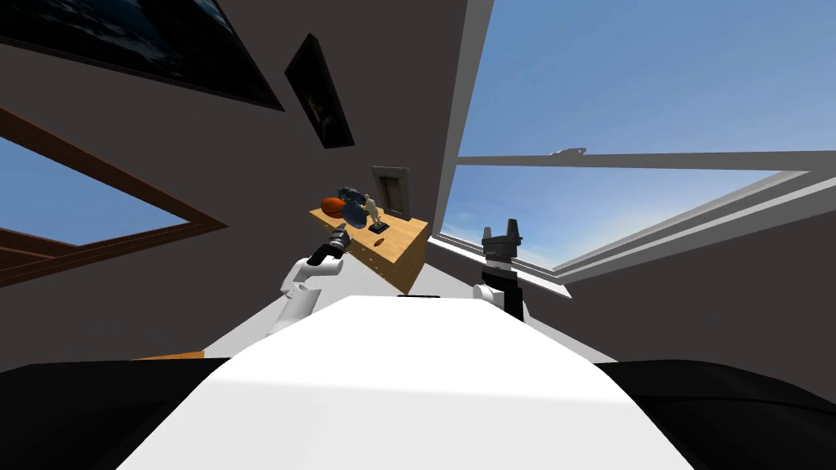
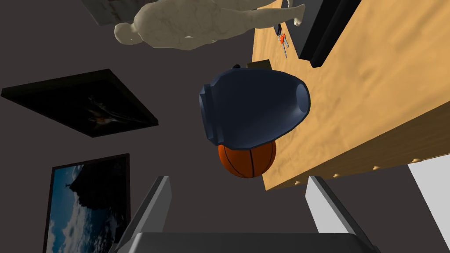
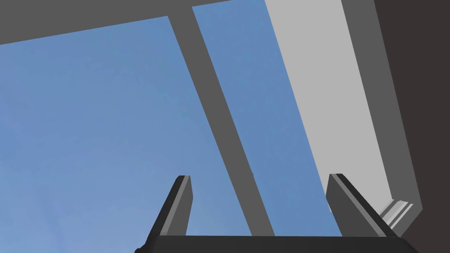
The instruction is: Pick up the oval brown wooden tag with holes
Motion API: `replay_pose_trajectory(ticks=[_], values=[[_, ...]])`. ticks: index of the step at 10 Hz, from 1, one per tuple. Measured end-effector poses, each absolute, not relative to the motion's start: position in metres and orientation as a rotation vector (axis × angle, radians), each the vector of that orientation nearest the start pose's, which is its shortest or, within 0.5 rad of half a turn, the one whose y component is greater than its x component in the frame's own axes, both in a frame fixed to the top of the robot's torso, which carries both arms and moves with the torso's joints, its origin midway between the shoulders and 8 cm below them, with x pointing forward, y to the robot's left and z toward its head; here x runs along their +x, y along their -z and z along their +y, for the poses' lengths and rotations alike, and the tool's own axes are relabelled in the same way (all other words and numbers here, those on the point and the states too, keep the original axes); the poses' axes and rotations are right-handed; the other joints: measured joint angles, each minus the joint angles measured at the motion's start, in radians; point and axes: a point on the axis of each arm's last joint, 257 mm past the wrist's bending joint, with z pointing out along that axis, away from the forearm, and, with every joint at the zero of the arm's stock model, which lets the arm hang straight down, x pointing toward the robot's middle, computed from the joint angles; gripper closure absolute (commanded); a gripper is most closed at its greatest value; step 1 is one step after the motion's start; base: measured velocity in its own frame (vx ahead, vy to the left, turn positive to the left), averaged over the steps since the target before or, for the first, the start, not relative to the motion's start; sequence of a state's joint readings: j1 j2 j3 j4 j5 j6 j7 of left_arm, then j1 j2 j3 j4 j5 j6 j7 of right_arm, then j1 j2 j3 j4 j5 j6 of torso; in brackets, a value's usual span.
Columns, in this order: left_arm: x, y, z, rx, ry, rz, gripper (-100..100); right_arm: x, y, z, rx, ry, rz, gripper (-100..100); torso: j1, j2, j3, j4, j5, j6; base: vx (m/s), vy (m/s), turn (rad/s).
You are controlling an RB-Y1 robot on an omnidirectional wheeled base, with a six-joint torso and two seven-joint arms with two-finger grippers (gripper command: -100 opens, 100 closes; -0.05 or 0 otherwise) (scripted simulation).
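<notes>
The oval brown tag (image 1: 379, 243) lies flat on the light wooden cabinet top (image 1: 400, 237), near its front edge. My left gripper (image 1: 340, 238) is at the cabinet's front edge, a little left of the tag and apart from it. In the left wrist view that gripper (image 2: 237, 193) is open and holds nothing. Its fingers (image 2: 154, 206) point at a dark blue jar (image 2: 252, 107) and an orange basketball (image 2: 247, 160) on the wooden top (image 2: 378, 74). My right gripper (image 1: 501, 232) is raised off to the right by the window and stands open (image 3: 259, 184) and empty.
A pale stone figure (image 2: 197, 26) on a dark base (image 2: 327, 35) stands to the right of the jar, with a small set of keys (image 2: 283, 40) beside it. A picture frame (image 1: 392, 192) leans at the back of the top. Dark pictures (image 1: 320, 94) hang on the wall.
</notes>
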State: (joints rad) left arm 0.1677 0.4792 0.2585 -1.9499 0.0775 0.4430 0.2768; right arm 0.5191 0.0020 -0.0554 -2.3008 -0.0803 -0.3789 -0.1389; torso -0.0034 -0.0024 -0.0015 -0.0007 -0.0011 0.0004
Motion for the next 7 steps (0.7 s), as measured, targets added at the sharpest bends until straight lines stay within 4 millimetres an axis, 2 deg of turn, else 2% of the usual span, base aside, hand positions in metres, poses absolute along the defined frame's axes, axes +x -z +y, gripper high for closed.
replay_pose_trajectory(ticks=[4,7], values=[[0.480,0.154,0.497,-1.417,0.777,1.152,-100,0.352,-0.005,-0.312,0.852,-1.391,0.588,0,-0.002,0.000,0.000,0.000,0.000,0.000,0.012,-0.090,0.052],[0.481,0.165,0.515,-1.499,0.729,1.150,-100,0.352,-0.005,-0.312,0.852,-1.391,0.588,0,0.000,-0.001,-0.001,0.000,0.000,0.000,0.025,-0.061,0.040]])
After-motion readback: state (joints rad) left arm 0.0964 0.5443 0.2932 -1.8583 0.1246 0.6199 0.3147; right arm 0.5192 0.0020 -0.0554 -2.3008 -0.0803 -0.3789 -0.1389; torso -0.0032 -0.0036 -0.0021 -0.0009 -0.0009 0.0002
